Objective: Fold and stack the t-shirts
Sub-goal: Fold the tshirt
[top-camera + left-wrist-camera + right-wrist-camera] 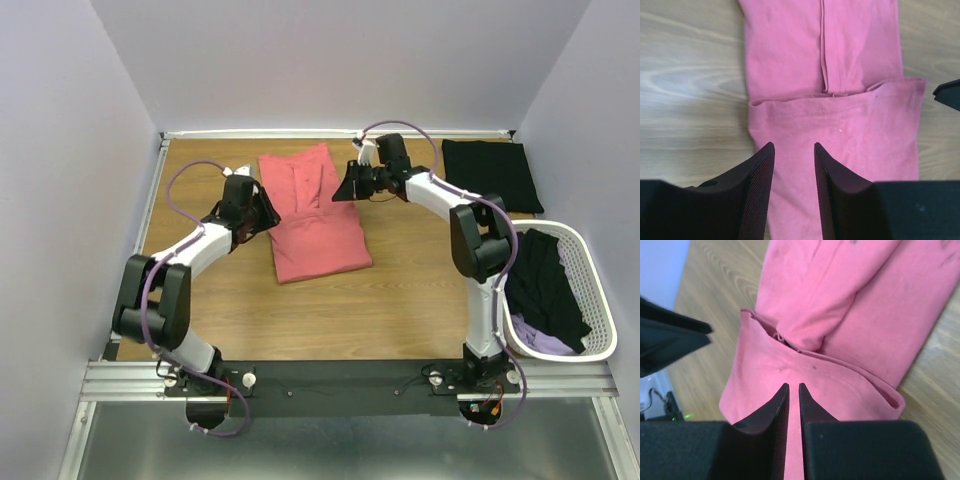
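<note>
The coral-pink t-shirt [313, 215] lies part-folded on the wooden table, its lower end doubled up over the body [840, 135] [805, 375]. My left gripper [272, 218] [794, 146] hovers at the shirt's left edge. Its jaws are open and nothing is between them. My right gripper [337, 190] [793, 386] is over the shirt's right edge. Its jaws stand a narrow slit apart with no cloth pinched. A folded black t-shirt [490, 172] lies at the back right.
A white slatted basket [600, 290] stands at the right edge, holding a crumpled black t-shirt [545, 285] and a lilac one [540, 340]. Walls enclose the table on three sides. Bare wood [330, 310] shows in front of the pink shirt.
</note>
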`<act>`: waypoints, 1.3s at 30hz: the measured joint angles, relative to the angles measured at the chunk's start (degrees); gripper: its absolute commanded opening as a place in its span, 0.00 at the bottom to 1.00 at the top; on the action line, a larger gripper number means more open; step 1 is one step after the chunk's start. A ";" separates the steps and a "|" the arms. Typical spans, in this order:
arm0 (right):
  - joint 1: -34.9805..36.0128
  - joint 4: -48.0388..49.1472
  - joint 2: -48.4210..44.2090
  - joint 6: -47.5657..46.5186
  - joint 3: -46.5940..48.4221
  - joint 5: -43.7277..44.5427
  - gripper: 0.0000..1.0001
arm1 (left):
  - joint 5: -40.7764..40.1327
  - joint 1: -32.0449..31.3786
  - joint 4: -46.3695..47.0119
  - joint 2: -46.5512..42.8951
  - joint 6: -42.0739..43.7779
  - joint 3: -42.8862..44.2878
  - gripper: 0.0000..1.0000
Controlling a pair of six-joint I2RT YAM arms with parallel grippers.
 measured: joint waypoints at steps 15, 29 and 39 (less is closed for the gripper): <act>-7.56 4.00 18.40 5.16 6.62 -17.92 0.20 | 10.34 3.67 11.78 16.98 -7.52 0.07 0.32; -9.29 4.68 11.69 6.32 -1.44 -17.81 0.24 | 10.93 4.52 8.66 12.33 -8.22 0.02 0.49; -5.11 7.37 -7.30 7.30 -19.41 -17.09 0.24 | 9.38 -6.51 4.98 -4.11 -7.23 -2.93 0.44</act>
